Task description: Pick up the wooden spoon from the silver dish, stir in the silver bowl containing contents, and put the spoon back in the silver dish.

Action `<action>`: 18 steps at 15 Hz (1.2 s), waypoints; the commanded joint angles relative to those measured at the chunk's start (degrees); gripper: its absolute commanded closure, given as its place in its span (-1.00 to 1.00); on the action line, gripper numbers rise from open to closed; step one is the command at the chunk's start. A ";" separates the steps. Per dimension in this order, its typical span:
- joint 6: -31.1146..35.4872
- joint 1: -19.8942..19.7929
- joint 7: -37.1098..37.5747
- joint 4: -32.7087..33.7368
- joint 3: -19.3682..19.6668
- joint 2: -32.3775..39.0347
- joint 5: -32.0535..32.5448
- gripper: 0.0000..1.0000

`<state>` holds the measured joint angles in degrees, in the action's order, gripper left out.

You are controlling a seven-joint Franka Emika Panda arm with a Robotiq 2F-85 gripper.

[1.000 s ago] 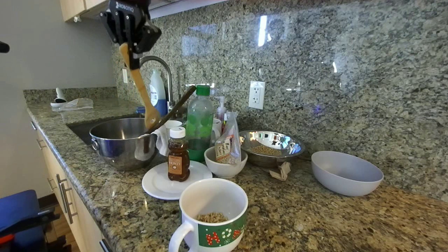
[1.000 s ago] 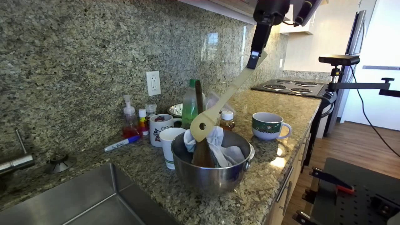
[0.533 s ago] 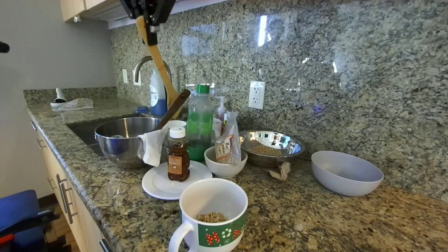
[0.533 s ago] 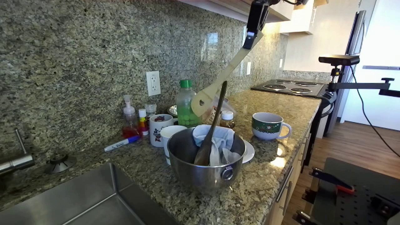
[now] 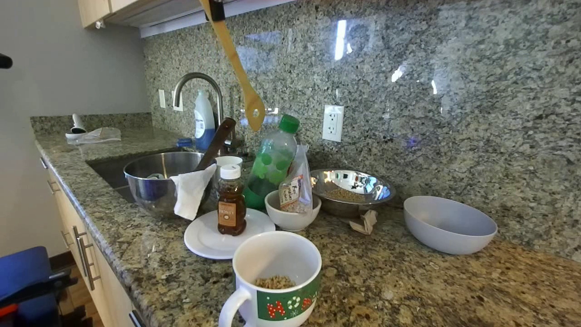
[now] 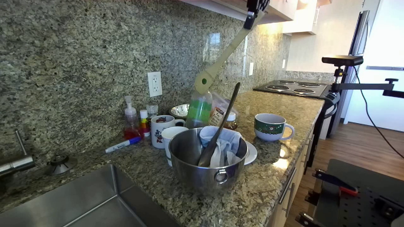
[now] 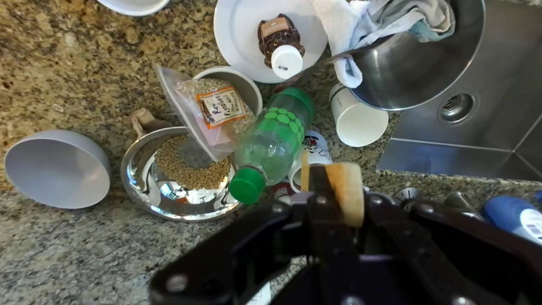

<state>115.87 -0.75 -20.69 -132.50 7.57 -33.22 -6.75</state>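
The wooden spoon [image 5: 234, 56] hangs in the air over the surface [image 5: 386, 286], clear of the steel dish [image 6: 195, 176], where a dark spoon [image 6: 226, 114] rests with a cloth [image 6: 230, 138]. The gripper [image 6: 250, 22] is clenched on it near the upper end of the handle. Its long axis slants: the handle is up at the gripper, the head with its round hole is lowest, and in an exterior view that head points down and to the right, toward the side where the shiny bowl [image 5: 356, 180] with grains [image 7: 199, 178] lies. In the wrist view the bowl is left of the gripper. The coming move turns on what stands between: the green bottle [image 5: 272, 159] and the bag [image 5: 290, 195] in the white bowl [image 5: 292, 222]. The bottle leans toward the shiny bowl; a gap shows between it and the spoon's head, but it could well topple. The step in hand is probably the carry to the bowl, the stir not yet done, though these pictures alone do not settle that. The head should travel above the bottle, then come down into the grains; held so near its end, the spoon may pivot when it presses.
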 commanded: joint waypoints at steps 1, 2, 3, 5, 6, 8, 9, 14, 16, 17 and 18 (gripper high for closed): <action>-2.08 -0.76 3.22 3.90 0.05 1.31 1.83 0.88; -1.80 -0.91 3.71 4.49 0.02 1.50 2.10 0.88; -0.98 -1.21 4.62 4.79 -0.19 1.63 2.65 0.88; 0.48 -1.59 6.02 5.28 -0.39 1.99 3.47 0.88; 1.67 -1.77 6.54 5.10 -0.56 2.07 3.88 0.88; 4.35 -1.88 7.46 4.68 -0.68 3.00 4.55 0.88; 5.67 -1.83 7.87 4.57 -0.63 3.64 4.79 0.88; 15.90 -1.58 10.42 5.49 -1.33 10.85 5.03 0.87; 19.90 -1.75 11.59 6.00 -2.01 14.55 5.75 0.88; 21.48 -1.88 12.21 6.13 -2.31 16.13 6.28 0.87; 23.58 -2.26 13.43 6.07 -2.86 17.96 7.47 0.88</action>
<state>135.23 -1.82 -10.91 -128.48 6.40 -20.61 -2.17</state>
